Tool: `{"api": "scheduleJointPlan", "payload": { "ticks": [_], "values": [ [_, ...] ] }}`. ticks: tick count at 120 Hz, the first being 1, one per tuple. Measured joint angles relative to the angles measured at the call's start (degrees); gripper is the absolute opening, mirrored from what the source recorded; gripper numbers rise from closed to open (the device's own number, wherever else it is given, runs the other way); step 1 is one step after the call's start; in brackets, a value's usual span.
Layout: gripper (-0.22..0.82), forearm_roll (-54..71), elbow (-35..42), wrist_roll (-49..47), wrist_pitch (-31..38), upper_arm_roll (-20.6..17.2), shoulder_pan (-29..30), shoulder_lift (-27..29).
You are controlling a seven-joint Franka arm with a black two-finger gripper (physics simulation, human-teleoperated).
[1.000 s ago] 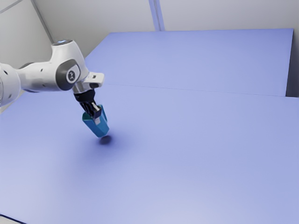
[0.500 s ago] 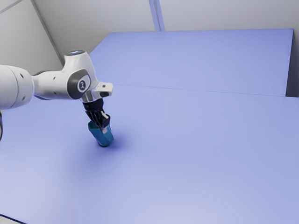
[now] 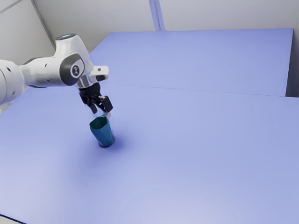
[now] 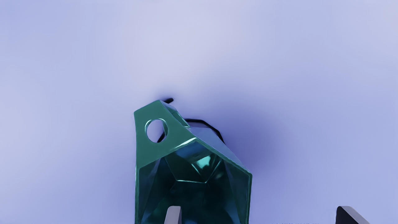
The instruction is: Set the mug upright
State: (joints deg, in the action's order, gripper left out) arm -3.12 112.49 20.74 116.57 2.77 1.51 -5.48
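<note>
Raised since earlier, claw [image 3: 102, 113] tilted above the standing teal mug [image 3: 103, 135], spread wide

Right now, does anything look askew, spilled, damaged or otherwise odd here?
Nothing stands out: the teal mug stands mouth up on the table, with no spill or crack visible, and the open gripper hangs just above it.
</note>
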Motion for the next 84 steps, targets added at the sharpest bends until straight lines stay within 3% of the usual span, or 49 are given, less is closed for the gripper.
{"api": "scheduleJointPlan", "payload": {
  "ticks": [45,84],
  "values": [
    [0.59,-0.17,-18.97,-0.95,-15.33,0.4,0.08,1.49],
    [0.6,-0.29,-20.79,-1.44,-21.8,0.39,-0.03,2.18]
  ]
}}
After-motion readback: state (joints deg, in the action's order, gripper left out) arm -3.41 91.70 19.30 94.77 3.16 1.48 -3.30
